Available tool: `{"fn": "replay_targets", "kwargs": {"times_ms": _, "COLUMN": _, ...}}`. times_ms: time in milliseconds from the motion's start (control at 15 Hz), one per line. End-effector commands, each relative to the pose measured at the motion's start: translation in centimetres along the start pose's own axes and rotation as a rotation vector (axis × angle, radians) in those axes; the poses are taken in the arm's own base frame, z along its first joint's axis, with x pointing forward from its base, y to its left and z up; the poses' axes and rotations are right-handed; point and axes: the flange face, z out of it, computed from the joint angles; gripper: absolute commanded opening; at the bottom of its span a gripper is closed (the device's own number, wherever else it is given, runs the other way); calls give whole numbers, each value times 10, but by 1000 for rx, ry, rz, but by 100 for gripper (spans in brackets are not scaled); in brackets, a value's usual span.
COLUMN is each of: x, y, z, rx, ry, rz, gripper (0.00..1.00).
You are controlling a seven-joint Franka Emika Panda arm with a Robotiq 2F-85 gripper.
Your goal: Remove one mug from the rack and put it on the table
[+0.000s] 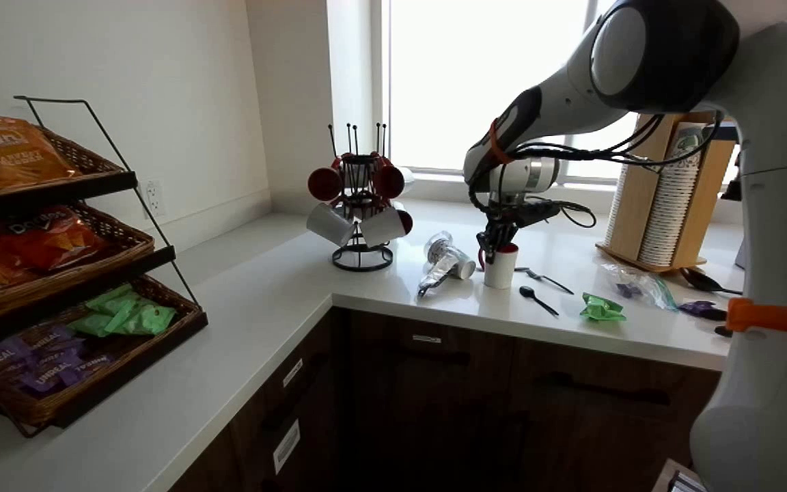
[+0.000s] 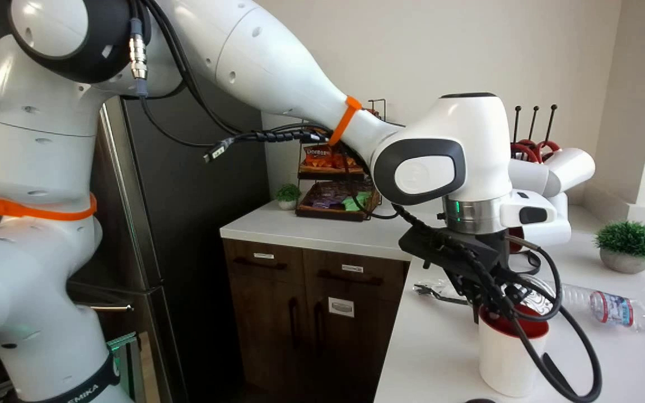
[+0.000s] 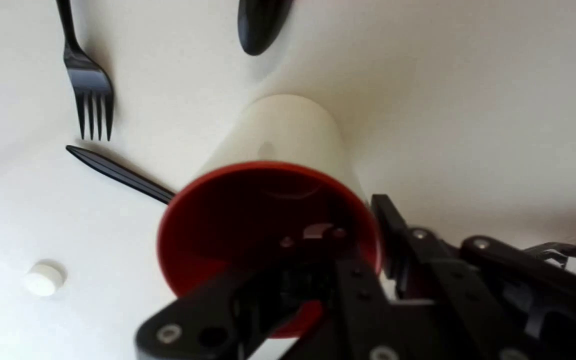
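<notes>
A white mug [image 1: 501,272] with a red inside stands upright on the pale countertop table [image 1: 264,253]. It also shows in an exterior view [image 2: 504,361] and in the wrist view [image 3: 288,130]. My gripper [image 3: 378,240] points down and straddles the mug's wall. One finger is inside the rim and the other is against the outside. The fingers are close together, starting to open around the wall. The inner fingertip is hidden in the dark mug. The black rack [image 1: 362,268] stands away from the gripper and carries several white mugs with red insides.
A plastic bottle [image 2: 613,308] lies near the mug. A fork [image 3: 88,82], knife [image 3: 120,172], spoon [image 1: 537,298] and green packet [image 1: 602,307] lie close by. A wooden cup holder [image 1: 697,198], a tiered snack shelf [image 1: 161,236] and a small plant [image 2: 630,243] stand further off.
</notes>
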Motion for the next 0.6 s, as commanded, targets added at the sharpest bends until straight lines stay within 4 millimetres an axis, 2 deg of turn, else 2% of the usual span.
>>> {"fn": "replay_targets", "kwargs": {"times_ms": 0, "x": 4, "y": 0, "z": 0, "rx": -15, "ry": -4, "rz": 3, "gripper": 50}}
{"fn": "replay_targets", "kwargs": {"times_ms": 133, "x": 4, "y": 0, "z": 0, "rx": -15, "ry": -5, "rz": -1, "gripper": 66}}
{"fn": "replay_targets", "kwargs": {"times_ms": 267, "x": 1, "y": 0, "z": -10, "rx": -40, "ry": -10, "rz": -6, "gripper": 81}}
{"fn": "replay_targets", "kwargs": {"times_ms": 467, "x": -13, "y": -4, "z": -47, "rx": -9, "ry": -9, "rz": -3, "gripper": 99}}
{"fn": "replay_targets", "kwargs": {"times_ms": 533, "x": -18, "y": -6, "z": -64, "rx": 7, "ry": 9, "rz": -5, "gripper": 100}}
